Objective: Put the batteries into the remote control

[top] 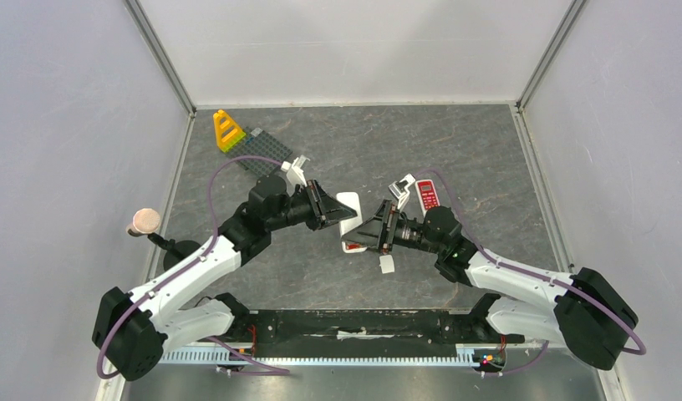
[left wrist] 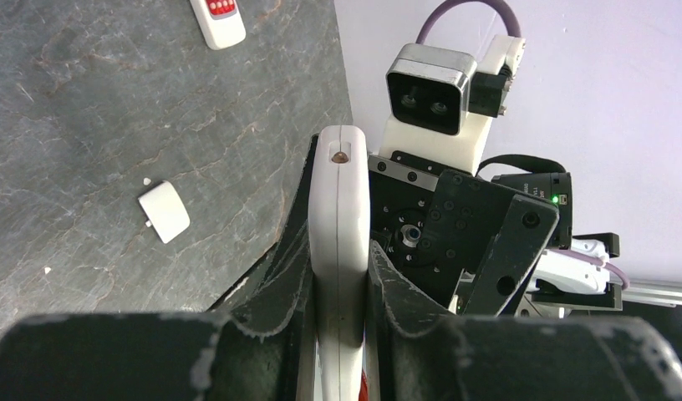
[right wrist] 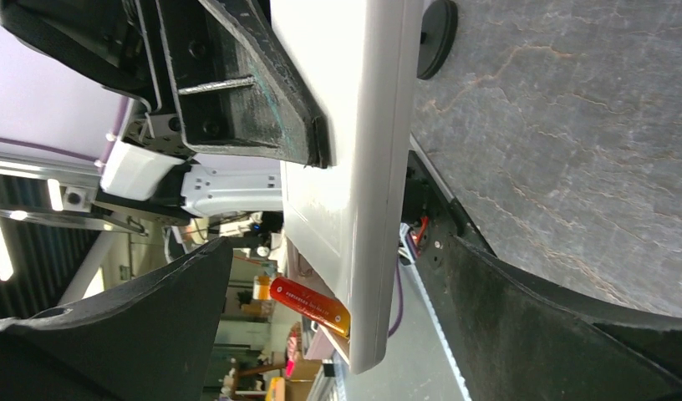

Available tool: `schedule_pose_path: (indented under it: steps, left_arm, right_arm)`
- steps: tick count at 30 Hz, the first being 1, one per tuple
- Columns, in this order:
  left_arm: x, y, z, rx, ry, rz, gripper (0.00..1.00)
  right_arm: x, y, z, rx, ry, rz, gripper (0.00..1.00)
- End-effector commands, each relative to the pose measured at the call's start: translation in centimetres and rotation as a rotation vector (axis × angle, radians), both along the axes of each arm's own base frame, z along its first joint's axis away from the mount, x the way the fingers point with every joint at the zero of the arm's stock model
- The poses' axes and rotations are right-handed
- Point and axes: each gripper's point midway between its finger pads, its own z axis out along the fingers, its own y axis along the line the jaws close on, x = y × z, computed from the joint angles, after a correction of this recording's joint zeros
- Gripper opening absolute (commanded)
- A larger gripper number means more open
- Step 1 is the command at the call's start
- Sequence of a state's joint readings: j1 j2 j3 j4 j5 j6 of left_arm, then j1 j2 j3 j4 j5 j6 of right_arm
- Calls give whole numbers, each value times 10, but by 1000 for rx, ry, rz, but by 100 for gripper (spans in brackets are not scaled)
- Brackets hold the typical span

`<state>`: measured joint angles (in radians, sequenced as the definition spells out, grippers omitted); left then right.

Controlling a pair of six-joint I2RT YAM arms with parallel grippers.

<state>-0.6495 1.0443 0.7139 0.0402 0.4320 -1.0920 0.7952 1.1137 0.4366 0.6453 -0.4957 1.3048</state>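
The white remote (left wrist: 340, 242) was pinched edgewise between the fingers of the left hand (top: 325, 209) and held up off the table (top: 471, 150). The right hand (top: 375, 233) was spread wide, its fingers set to either side of the remote's end without touching it. A red-orange battery (right wrist: 309, 306) was lodged at that end. A small white cover (left wrist: 164, 211) and a second remote (left wrist: 218, 18) lay on the table.

At my table's far left corner I see a yellow triangular block (top: 227, 130) against a grey studded plate (top: 265, 151). A pinkish knob (top: 144, 221) stands by the left edge.
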Motion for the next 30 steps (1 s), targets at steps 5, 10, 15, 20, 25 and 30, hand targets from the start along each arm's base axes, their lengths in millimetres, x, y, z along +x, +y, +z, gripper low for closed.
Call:
schedule_pose_path:
  steps: [5,10,15,20,25,30]
  left_arm:
    - [-4,-10,19,-25,-5,-71,2]
    - [-7,-13,18,-26,15,-93,2]
    - [-8,-14,17,-24,28,-103,2]
    - [-8,-14,15,-21,37,-102,2]
    - [-7,-14,13,-21,45,-97,2]
    - [-7,-15,13,-20,48,-98,2]
  right_arm:
    - [3,3,5,-45,-103,5,97]
    - [1,2,10,-34,-131,11,96]
    - [-2,2,17,-10,-157,24,95]
    - [-6,2,21,-5,-189,47,96]
    - [-7,2,15,-34,-195,61,95]
    - [-10,2,14,-26,-192,69,91]
